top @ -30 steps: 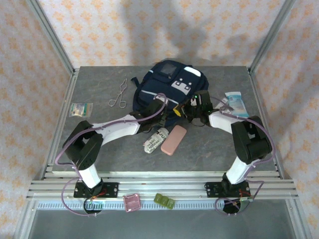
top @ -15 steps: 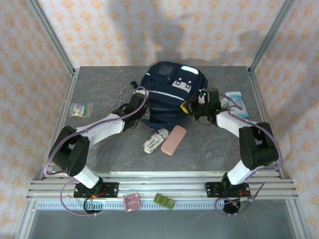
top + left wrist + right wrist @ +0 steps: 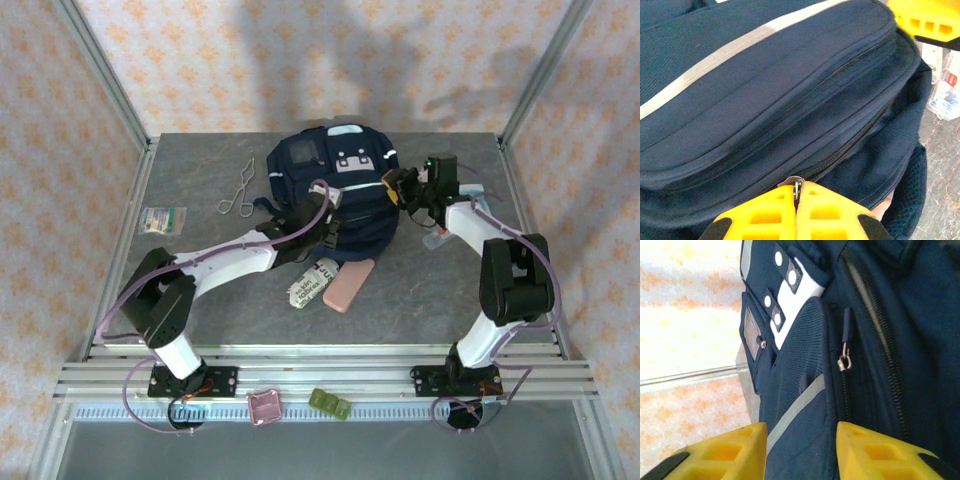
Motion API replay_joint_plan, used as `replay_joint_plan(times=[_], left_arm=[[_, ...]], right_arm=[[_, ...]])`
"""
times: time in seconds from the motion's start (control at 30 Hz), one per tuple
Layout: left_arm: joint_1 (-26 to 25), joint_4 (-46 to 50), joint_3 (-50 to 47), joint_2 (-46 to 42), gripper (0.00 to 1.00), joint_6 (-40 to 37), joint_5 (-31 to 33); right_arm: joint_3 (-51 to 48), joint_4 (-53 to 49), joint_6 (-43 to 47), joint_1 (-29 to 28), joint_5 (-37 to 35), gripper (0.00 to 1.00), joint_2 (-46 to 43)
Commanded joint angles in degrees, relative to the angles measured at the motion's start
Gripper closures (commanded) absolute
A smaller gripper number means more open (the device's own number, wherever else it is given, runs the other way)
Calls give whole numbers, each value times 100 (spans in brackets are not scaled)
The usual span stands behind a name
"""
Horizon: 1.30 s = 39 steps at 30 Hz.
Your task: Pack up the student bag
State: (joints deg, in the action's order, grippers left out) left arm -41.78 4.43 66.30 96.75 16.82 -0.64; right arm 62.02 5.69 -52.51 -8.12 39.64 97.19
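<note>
The student bag, navy with light-grey stripes and a white front patch, lies at the back middle of the table. My left gripper rests on the bag's near side. In the left wrist view it is shut on a small metal zipper pull at the end of a closed zip. My right gripper is at the bag's right side. Its yellow fingers stand apart in the right wrist view, with the bag's striped side fabric just ahead of the gap. A second zipper pull hangs nearby.
A pink case and a white printed packet lie just in front of the bag. Metal scissors and a green packet are at the left. A light-blue pack lies under the right arm. Small pink and green trays sit on the front rail.
The bag has shifted to the left. My right gripper has opened and moved back and right. My left gripper has moved right along the bag, still shut.
</note>
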Motion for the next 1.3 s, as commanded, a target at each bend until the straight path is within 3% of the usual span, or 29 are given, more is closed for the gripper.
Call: replay_joint_plan(times=[0.0,0.17,0.33,0.57,0.8,1.03,1.17,1.27], left_arm=[[-66,-442,303,100,100,181,-78],[-92,-504,243,90,100,250,-24],[-90,-487,208,72,100,243,-6],[-92,-496,208,59,100,234,29],[-93,-443,177,77,100,178,23],[-106,-574,45,35,100,221,-168],[-137,-542,-49,114,100,208,-167],[-135,-491,-179,112,100,208,34]], right_arm=[[-377,634,-426,-371,329,59,-198],[-717,772,-629,-684,279,58,-331],[-849,58,-268,-692,-164,57,-955],[-1444,307,-694,-849,167,53,-1422],[-1674,1184,-1396,-1236,436,50,-969],[-1399,1714,-2006,-1236,118,53,-248],[-1470,2555,-2973,-1236,114,62,244],[-1631,2838,-3306,-1238,-177,91,252]])
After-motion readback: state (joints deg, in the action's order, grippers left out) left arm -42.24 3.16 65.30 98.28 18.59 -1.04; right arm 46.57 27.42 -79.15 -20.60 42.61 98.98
